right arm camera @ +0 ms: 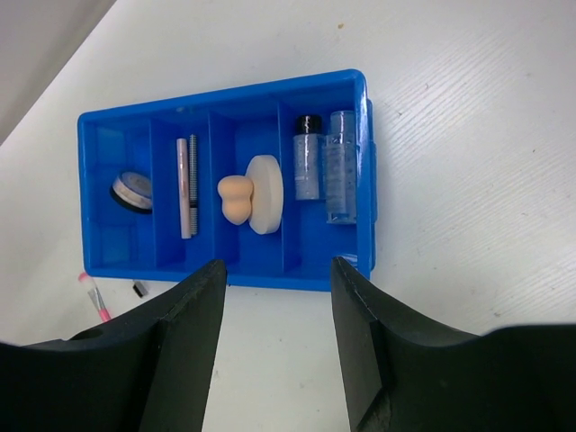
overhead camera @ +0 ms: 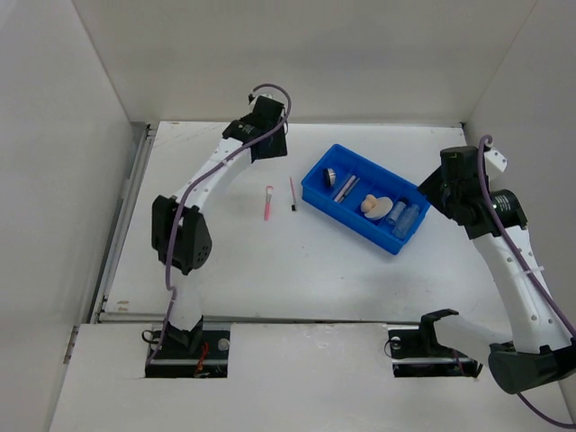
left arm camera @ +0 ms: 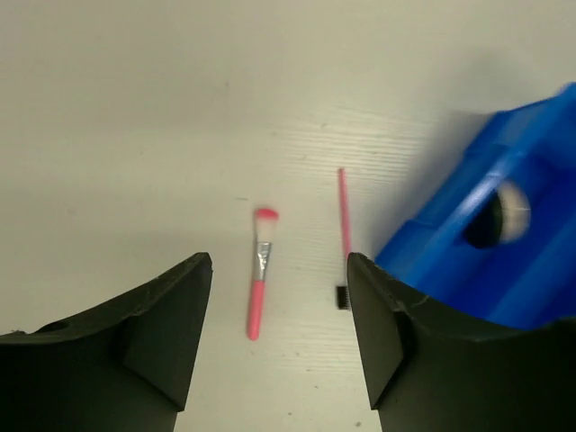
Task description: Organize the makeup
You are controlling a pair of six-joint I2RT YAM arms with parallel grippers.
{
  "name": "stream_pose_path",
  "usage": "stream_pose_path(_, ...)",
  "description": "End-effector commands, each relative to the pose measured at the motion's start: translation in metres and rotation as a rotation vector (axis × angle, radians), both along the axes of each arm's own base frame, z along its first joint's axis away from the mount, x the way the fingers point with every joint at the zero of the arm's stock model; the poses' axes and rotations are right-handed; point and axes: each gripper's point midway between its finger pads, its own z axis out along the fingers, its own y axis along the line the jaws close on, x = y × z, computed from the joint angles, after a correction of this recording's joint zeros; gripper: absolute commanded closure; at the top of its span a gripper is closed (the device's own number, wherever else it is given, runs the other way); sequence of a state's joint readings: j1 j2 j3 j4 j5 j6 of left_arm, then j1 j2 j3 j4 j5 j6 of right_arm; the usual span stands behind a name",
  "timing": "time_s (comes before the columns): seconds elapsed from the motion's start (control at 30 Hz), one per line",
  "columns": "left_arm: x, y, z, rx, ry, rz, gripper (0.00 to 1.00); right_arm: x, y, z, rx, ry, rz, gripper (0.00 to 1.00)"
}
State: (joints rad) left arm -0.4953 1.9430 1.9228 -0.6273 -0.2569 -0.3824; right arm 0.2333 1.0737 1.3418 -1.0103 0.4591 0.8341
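Note:
A pink brush (overhead camera: 268, 203) and a thin pink stick with a dark tip (overhead camera: 292, 193) lie on the table left of the blue tray (overhead camera: 349, 222). The tray holds a black round compact (right arm camera: 131, 191), a silver-black cylinder (right arm camera: 187, 186), a beige sponge (right arm camera: 235, 199) against a white puff (right arm camera: 265, 193), and two clear bottles (right arm camera: 308, 157). My left gripper (overhead camera: 267, 148) is open and empty above and behind the brush (left arm camera: 259, 279) and the stick (left arm camera: 343, 225). My right gripper (overhead camera: 432, 193) is open and empty at the tray's right end, above the table (right arm camera: 277, 270).
White walls close the table at the back and both sides. The tray's wall (left arm camera: 450, 270) is just right of my left gripper's right finger (left arm camera: 396, 342). A metal rail runs along the table's left edge (overhead camera: 126, 207).

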Motion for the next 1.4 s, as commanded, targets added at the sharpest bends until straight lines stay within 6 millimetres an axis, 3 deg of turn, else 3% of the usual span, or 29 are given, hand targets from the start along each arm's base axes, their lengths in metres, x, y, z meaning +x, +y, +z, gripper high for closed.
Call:
stream_pose_path(0.0,-0.01,0.011,-0.099,0.122,0.228,0.035,0.43,0.009,0.005,0.011,0.018,-0.055,0.015,0.44)
stream_pose_path(0.13,-0.01,0.012,-0.126,0.097,0.289,0.022,0.44,0.007,0.005,0.009,0.016,-0.046,0.015,0.44)
stream_pose_path(0.47,-0.042,0.021,-0.177,0.097,0.407,0.067,0.5,0.009,0.005,0.01,0.016,-0.046,0.015,0.44)
stream_pose_path(0.67,-0.071,0.016,-0.203,0.033,0.504,0.067,0.63,0.009,0.005,0.01,0.016,-0.046,0.015,0.44)
stream_pose_path(0.73,-0.072,0.017,-0.198,0.025,0.491,0.066,0.73,0.009,0.007,0.006,0.019,-0.036,0.022,0.44)
stream_pose_path(0.8,-0.072,0.017,-0.198,0.025,0.491,0.066,0.88,0.009,0.007,0.006,0.019,-0.036,0.022,0.44)
stream_pose_path(0.83,-0.072,0.021,-0.189,0.049,0.487,0.055,1.0,0.009,0.007,0.006,0.019,-0.036,0.022,0.44)
stream_pose_path(0.97,-0.047,0.028,-0.125,0.102,0.328,0.018,1.0,0.006,0.006,0.006,0.02,-0.037,0.022,0.44)
stream_pose_path(1.03,-0.037,0.016,-0.089,0.091,0.241,-0.063,1.0,0.006,0.005,0.002,0.012,-0.03,0.015,0.44)
stream_pose_path(1.07,-0.037,-0.001,-0.066,0.067,0.181,-0.135,1.0,0.006,0.005,0.002,0.012,-0.03,0.015,0.44)
stream_pose_path(1.17,-0.037,-0.044,-0.023,0.006,0.102,-0.353,1.0,0.008,0.007,-0.003,0.02,-0.028,0.025,0.44)
stream_pose_path(1.2,-0.042,-0.059,-0.027,0.006,0.127,-0.404,1.0,0.008,0.009,-0.003,0.026,-0.026,0.031,0.44)
stream_pose_path(1.23,-0.038,-0.078,-0.004,-0.046,0.089,-0.452,1.0,0.01,0.009,-0.001,0.028,-0.035,0.032,0.44)
stream_pose_path(1.27,-0.038,-0.09,0.0,-0.055,0.086,-0.493,1.0,0.009,0.011,-0.006,0.039,-0.026,0.032,0.44)
stream_pose_path(1.3,-0.044,-0.105,-0.015,-0.046,0.13,-0.539,1.0,0.009,0.011,-0.006,0.039,-0.026,0.032,0.44)
stream_pose_path(1.37,-0.044,-0.133,0.004,-0.093,0.089,-0.603,1.0,0.009,0.013,-0.005,0.048,-0.035,0.039,0.44)
